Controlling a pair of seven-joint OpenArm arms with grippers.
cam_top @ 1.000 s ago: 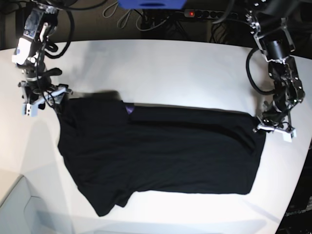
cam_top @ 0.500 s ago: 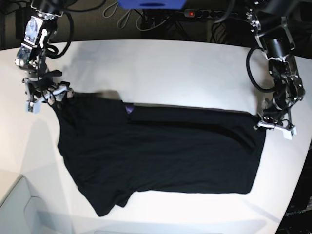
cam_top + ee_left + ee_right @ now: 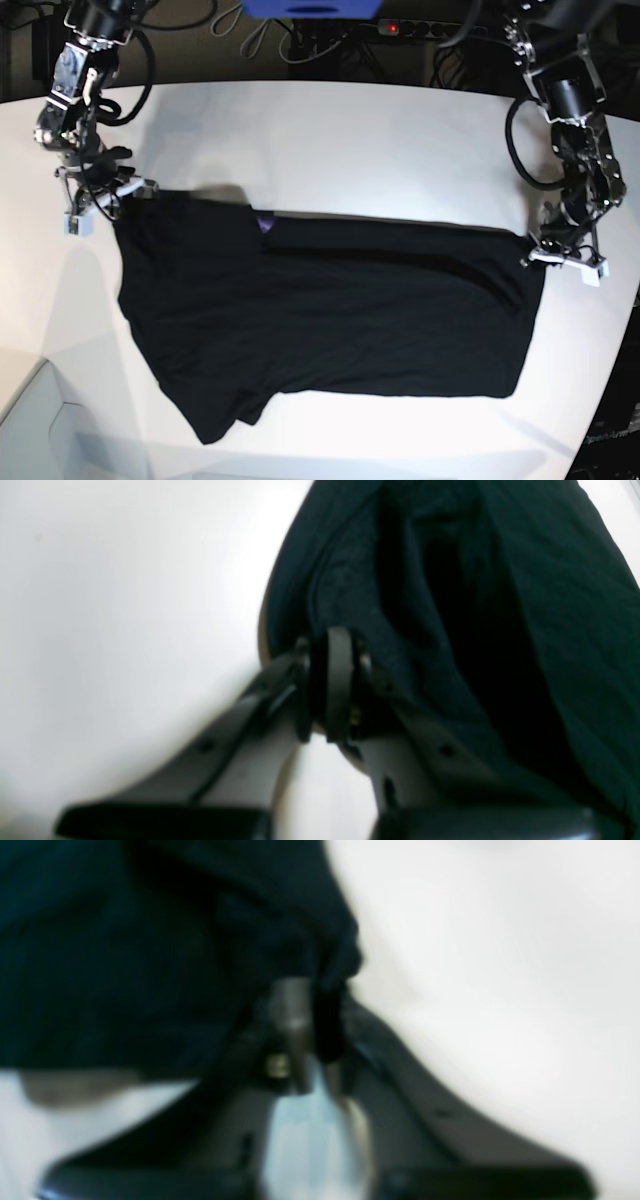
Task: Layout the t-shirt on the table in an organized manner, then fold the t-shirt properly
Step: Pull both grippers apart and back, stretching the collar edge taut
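The black t-shirt (image 3: 330,310) lies spread across the white table (image 3: 350,140), with a small purple patch (image 3: 264,224) near its top edge. My left gripper (image 3: 560,258), on the base view's right, is shut on the shirt's right top corner; the left wrist view shows its fingers (image 3: 332,680) pinching black cloth (image 3: 500,605). My right gripper (image 3: 105,196), on the base view's left, is closing on the shirt's left top corner; the right wrist view shows its fingers (image 3: 305,1025) around a fold of cloth (image 3: 150,955). The orange collar mark is hidden.
Cables and a power strip with a red light (image 3: 392,28) lie behind the table's far edge. A pale grey box corner (image 3: 40,430) sits at the front left. The table's curved edge (image 3: 610,350) runs close to the left gripper.
My right gripper has moved down and begun closing on the shirt corner. The left gripper has held still.
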